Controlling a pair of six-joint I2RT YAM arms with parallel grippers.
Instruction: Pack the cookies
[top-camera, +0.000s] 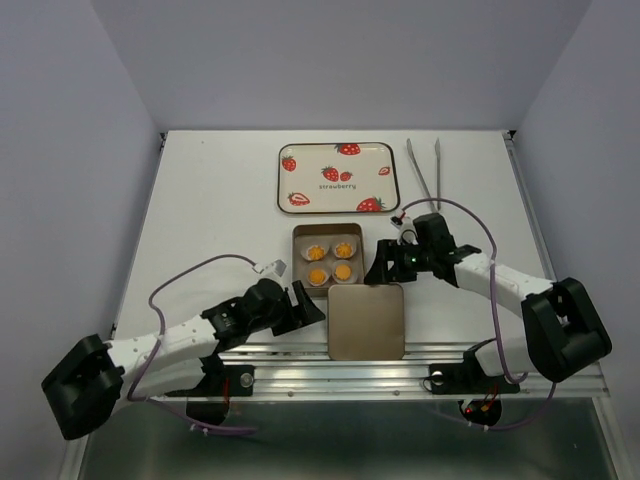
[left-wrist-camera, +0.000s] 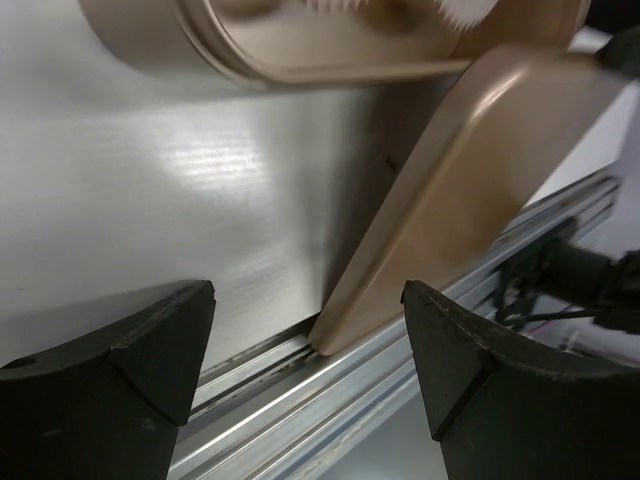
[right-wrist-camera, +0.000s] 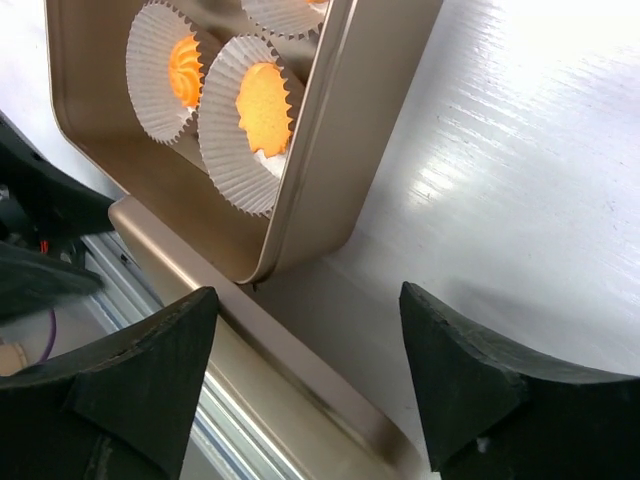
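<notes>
The rail (top-camera: 400, 362) runs along the table's near edge, and the near edge of a flat gold lid (top-camera: 366, 320) lies on it. The left gripper (top-camera: 312, 305) sits low just beside the lid's left edge. In the left wrist view the left gripper (left-wrist-camera: 308, 300) has its black fingers (left-wrist-camera: 150, 350) spread wide with nothing between them, and the lid's corner (left-wrist-camera: 470, 190) meets the rail just ahead. Just beyond the lid stands an open gold tin (top-camera: 297, 256). It holds all four cookies (top-camera: 318, 271), two by two, each in a white paper cup (right-wrist-camera: 225, 150). The right gripper (top-camera: 382, 262) is near the tin's right side. The right wrist view shows the right gripper (right-wrist-camera: 308, 300) also gaping and holding nothing. Ahead of its fingers (right-wrist-camera: 470, 380) are the tin's corner (right-wrist-camera: 310, 170) and the lid's edge. Two cookies (right-wrist-camera: 265, 105) show clearly there. Farther back on the white table (top-camera: 200, 200) lie a strawberry-printed tray (top-camera: 335, 177) and, to its right, metal tongs (top-camera: 428, 170), the tray just behind the tin.
</notes>
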